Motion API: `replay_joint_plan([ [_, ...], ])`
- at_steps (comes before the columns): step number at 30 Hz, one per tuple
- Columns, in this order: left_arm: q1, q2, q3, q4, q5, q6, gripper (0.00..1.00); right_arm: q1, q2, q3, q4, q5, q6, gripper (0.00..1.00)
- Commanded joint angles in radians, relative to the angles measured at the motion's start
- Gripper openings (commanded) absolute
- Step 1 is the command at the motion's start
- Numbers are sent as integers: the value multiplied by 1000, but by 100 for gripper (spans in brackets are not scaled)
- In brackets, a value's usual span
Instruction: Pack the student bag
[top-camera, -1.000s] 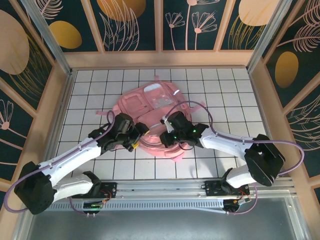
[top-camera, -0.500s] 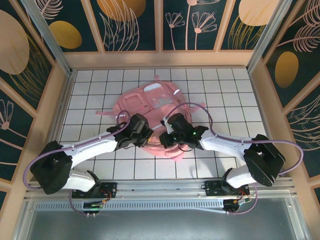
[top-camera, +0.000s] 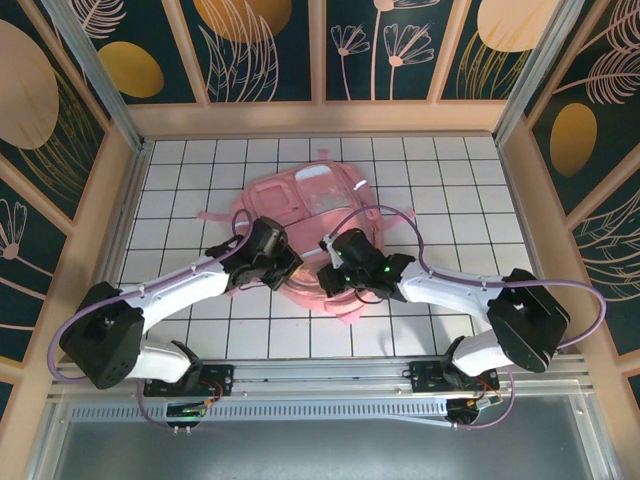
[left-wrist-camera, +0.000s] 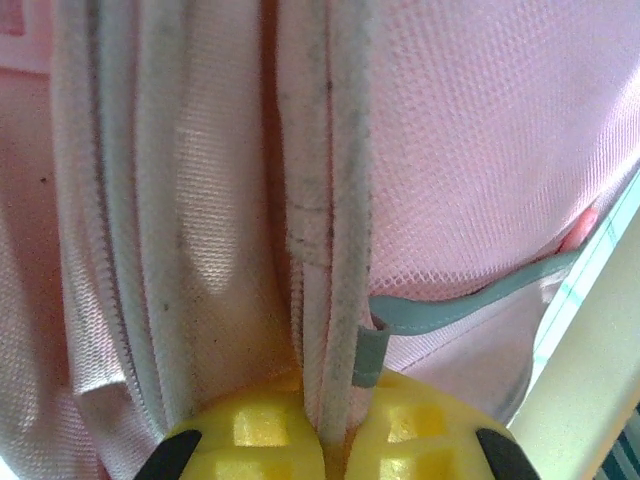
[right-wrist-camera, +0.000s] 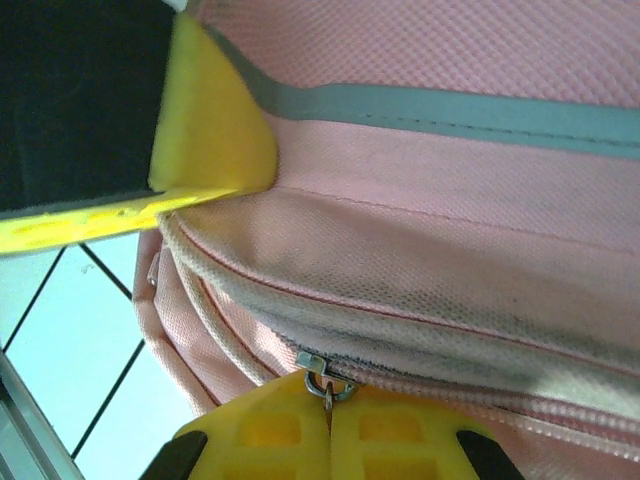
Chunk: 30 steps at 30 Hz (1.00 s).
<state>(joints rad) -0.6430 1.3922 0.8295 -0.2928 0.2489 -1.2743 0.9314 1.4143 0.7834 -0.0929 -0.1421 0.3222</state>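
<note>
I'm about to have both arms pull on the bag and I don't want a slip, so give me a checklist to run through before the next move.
1. The left gripper shut on the bag seam: ok.
2. The right gripper shut on the zip pull: ok.
3. The bag lying on the table: ok.
4. The zip open wide enough for packing: cannot tell.
5. The right arm's cable away from the bag: not ok, it arcs over it.
</note>
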Motion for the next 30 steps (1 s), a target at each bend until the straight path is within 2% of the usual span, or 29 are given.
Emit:
replay_joint_plan([
  [1,64,28,85,-228,-103,337,0,9,-3,18,-109,36,-58,0],
  [4,91,34,112,-286,-128,453,0,11,-14,6,-112,42,-49,0],
  [6,124,46,118,-307,-137,478,0,13,-22,-1,-101,20,-43,0],
  [10,158,73,111,-280,-83,477,0,32,-11,0,-101,32,-31,0],
  [11,159,81,111,-259,-32,469,6,41,-7,-1,-89,32,-20,0],
  [12,158,88,108,-239,22,454,21,51,-2,0,-69,29,-8,0],
  [13,158,90,102,-219,61,441,28,58,7,5,-55,24,0,0],
  [18,158,7,76,-196,89,347,55,107,81,76,-43,44,18,0],
  [20,159,-43,51,-199,127,302,60,116,87,89,-48,61,25,0],
  [22,152,-77,17,-240,114,248,61,115,81,85,-34,61,28,0],
  [24,132,-103,-27,-272,43,177,61,115,77,78,-18,54,24,0],
  [30,21,-250,-171,-42,-91,-175,62,117,88,66,22,-6,42,0],
])
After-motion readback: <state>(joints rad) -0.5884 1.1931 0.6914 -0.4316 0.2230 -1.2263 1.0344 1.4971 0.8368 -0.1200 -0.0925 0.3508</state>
